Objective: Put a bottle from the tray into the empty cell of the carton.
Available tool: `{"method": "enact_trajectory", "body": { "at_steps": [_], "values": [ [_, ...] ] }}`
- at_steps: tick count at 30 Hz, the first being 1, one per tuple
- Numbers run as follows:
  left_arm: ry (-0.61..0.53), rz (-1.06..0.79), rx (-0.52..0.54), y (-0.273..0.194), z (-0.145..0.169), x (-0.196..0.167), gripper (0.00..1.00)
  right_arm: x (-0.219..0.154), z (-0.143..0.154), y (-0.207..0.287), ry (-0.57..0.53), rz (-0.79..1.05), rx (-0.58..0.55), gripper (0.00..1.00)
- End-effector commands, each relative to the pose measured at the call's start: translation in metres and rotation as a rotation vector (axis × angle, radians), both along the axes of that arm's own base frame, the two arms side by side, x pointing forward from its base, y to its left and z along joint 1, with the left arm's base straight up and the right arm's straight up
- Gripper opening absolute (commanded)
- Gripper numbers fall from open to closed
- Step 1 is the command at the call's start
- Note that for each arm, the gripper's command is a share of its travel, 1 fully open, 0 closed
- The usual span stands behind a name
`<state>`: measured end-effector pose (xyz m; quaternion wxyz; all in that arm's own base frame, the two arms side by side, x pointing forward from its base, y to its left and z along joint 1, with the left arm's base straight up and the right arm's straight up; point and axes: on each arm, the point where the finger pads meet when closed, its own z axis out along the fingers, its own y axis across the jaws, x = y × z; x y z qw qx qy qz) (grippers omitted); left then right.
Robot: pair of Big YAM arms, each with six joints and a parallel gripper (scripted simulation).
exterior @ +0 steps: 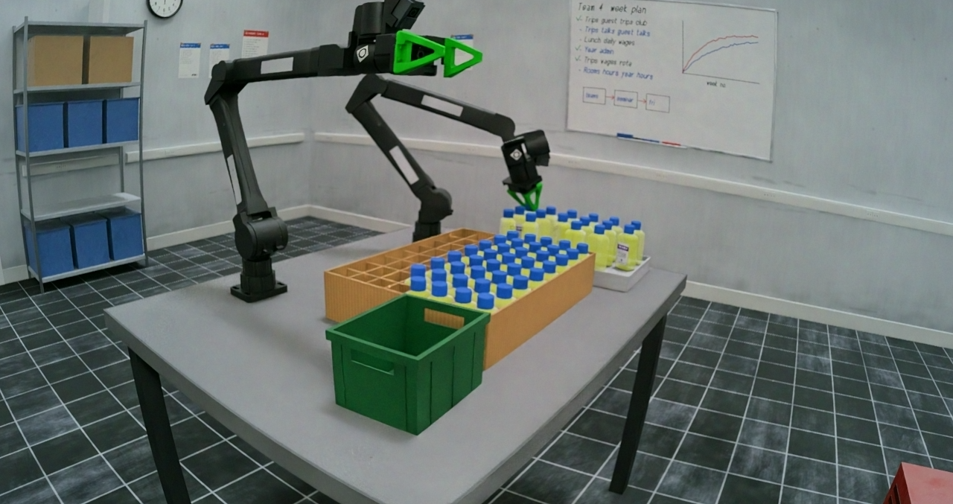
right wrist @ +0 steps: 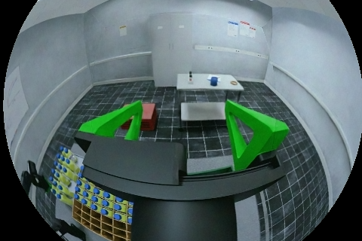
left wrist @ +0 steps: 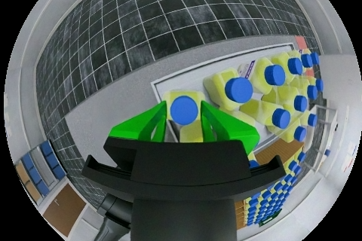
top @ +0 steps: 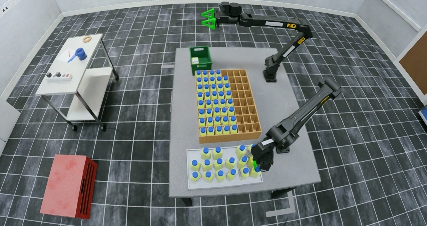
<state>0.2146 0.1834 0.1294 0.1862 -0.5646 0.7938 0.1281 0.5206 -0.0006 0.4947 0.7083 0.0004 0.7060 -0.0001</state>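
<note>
The carton [top: 228, 139] [exterior: 540, 318] holds several blue-capped yellow bottles; the row by the green bin has an empty cell [top: 224, 72] after its last bottle. The white tray [top: 224, 186] [exterior: 622, 281] holds several more upright. My left gripper [top: 257, 165] [exterior: 530, 206] [left wrist: 183, 105] points down over the tray's corner. Its fingers are partly closed around the cap of the corner bottle [left wrist: 184, 110], with a narrow gap on each side, so it counts as open. The bottle stands in the tray. My right gripper [top: 202, 18] [exterior: 461, 54] [right wrist: 183, 105] is open and empty, high beyond the carton's far end.
The green bin [top: 202, 66] [exterior: 405, 368] stands at the carton's far end with a white-labelled item inside. Neighbouring bottles stand close beside the left fingers. A white trolley [top: 61, 84] and a red cabinet [top: 62, 184] stand on the floor away from the table.
</note>
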Motion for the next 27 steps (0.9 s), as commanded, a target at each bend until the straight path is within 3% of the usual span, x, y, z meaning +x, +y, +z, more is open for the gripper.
{"method": "enact_trajectory", "body": {
  "at_steps": [1,27],
  "values": [
    [-0.056,-0.002,0.033,0.0106,0.0296,0.0212,0.39,0.0054,0.0477,-0.0028,-0.081,-0.004,-0.002,1.0],
    [-0.051,0.0,0.03,0.0101,0.0267,0.0192,0.37,0.0054,0.0477,-0.0028,-0.081,-0.004,-0.002,1.0]
  ]
}}
